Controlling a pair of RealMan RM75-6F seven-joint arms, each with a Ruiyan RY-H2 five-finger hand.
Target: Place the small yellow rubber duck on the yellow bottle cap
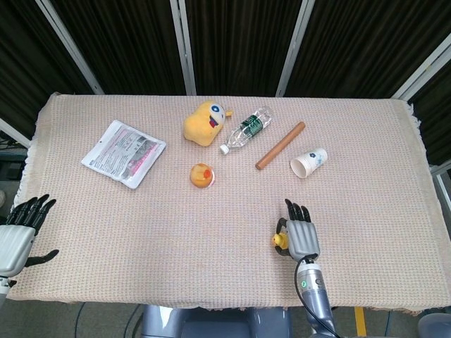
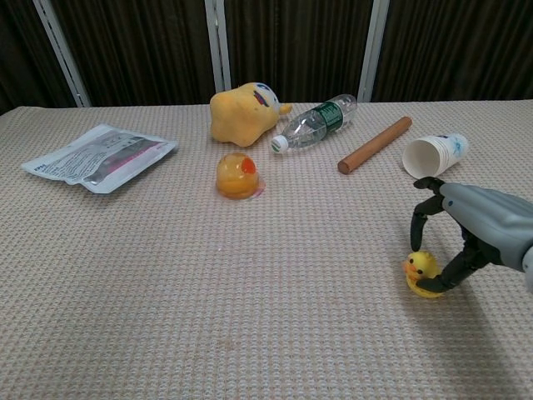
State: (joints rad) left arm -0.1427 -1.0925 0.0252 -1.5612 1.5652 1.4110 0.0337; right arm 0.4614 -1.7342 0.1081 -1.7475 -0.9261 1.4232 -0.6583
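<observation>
The small yellow rubber duck (image 2: 421, 266) sits upright on the yellow bottle cap (image 2: 426, 291) near the table's front right. Only a sliver of the cap's rim shows under it. My right hand (image 2: 476, 234) arches over the duck from the right and pinches it between a fingertip (image 2: 415, 240) and the thumb (image 2: 450, 273). In the head view the duck (image 1: 280, 239) peeks out left of my right hand (image 1: 300, 235), and the cap is hidden. My left hand (image 1: 18, 234) hangs off the table's front left corner, fingers spread, holding nothing.
Across the far half lie a yellow plush toy (image 2: 243, 112), a plastic bottle (image 2: 316, 122), a wooden rod (image 2: 375, 144) and a tipped paper cup (image 2: 433, 155). An orange domed toy (image 2: 236, 176) sits mid-table, with a foil packet (image 2: 100, 156) at the left.
</observation>
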